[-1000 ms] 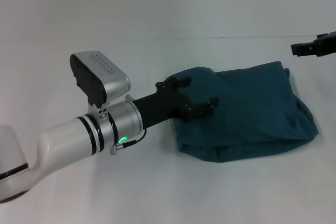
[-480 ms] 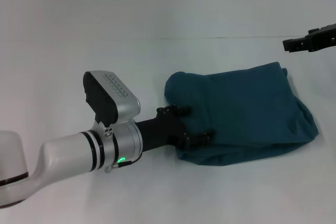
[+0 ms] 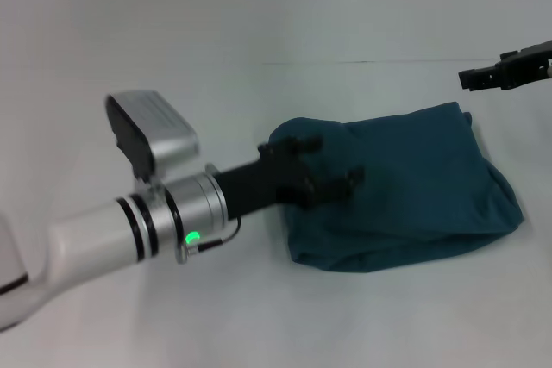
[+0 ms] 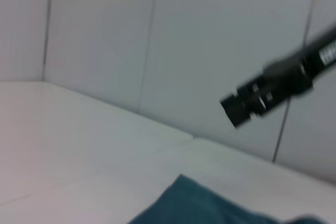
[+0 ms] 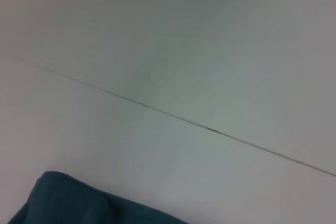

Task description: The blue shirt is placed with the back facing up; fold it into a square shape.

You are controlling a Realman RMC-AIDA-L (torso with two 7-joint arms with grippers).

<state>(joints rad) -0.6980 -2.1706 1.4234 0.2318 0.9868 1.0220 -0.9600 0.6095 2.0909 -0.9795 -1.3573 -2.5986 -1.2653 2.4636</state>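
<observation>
1. At the left end of the folded cloth, our left gripper stands over the rounded left edge of the blue shirt. Its two dark fingers are spread apart, one toward the far side and one toward the near side, and we see no cloth pinched between them. We judge that it has hold of nothing, though its tips are very close to the fabric or just touching it.

2. From this gripper the shirt extends to the right. It lies on the white desk as a thick, wide bundle, with its long axis running left to right and tilting a little toward the far right corner. The left edge is bulged and rounded, not flat, and the near edge shows a soft fold line.

3. Our right gripper is in the air beyond the far right corner of the shirt, well apart from the cloth. We see it also in the left wrist view as a dark bar above the desk. Whether its fingers are open or closed, we cannot tell.

4. For the coming move, the left arm is clearly the nearer one, because it is already at the cloth. We think the bundle is close to a square but still wider than deep, so the left end is the part that needs pressing flat or tucking toward the right.
</observation>
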